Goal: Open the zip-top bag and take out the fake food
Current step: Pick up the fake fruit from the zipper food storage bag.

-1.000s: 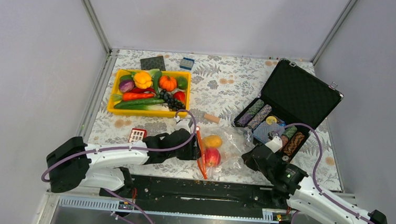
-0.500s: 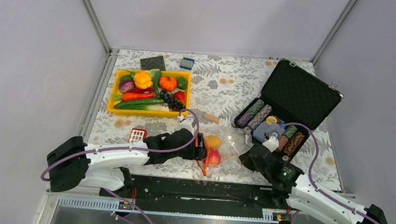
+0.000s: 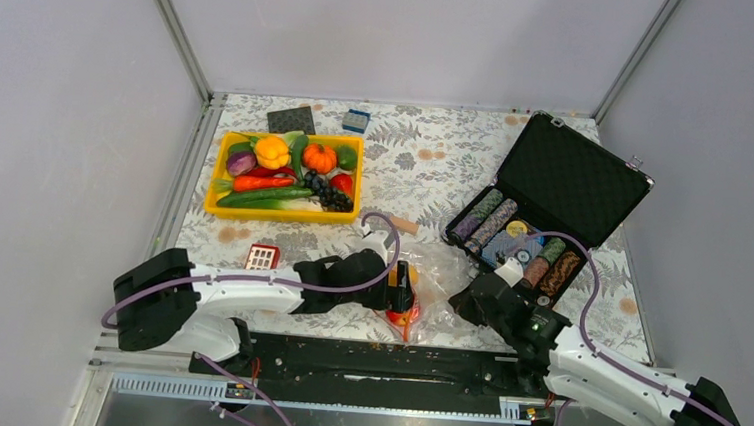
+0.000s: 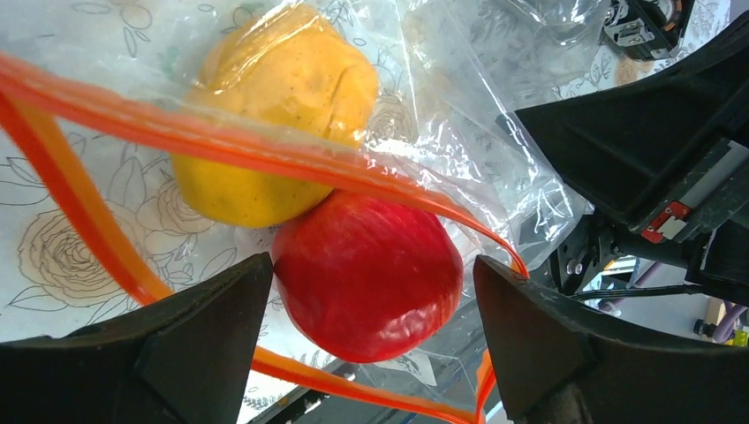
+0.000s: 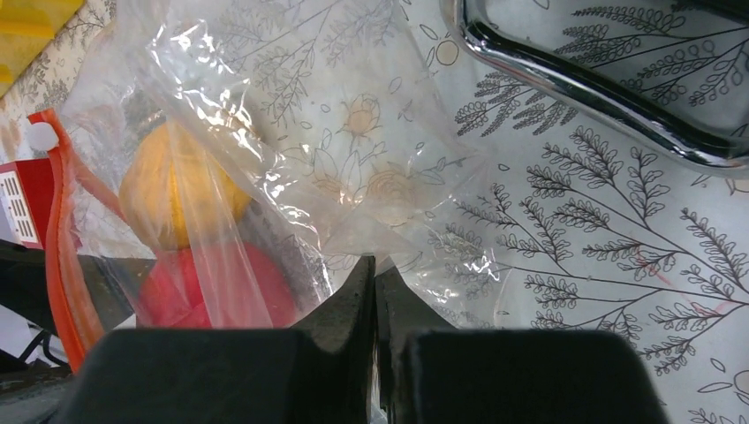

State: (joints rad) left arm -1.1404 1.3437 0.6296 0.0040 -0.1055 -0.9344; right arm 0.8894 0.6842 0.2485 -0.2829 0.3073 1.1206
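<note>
**Top external:** fixed high behind both arm bases, tilted down and forward. Distant, taking in the whole leaf-printed tabletop.

**Left wrist:** mounted behind the left claw, looking forward past it, very close. The clear crinkly plastic bag with a red-orange zip strip lies directly ahead of the claw.

**Right wrist:** behind the right claw, equally close, with the bag ahead.

**Shared:** all three views take in the bag. The two wrist views face it from opposite sides.
</note>
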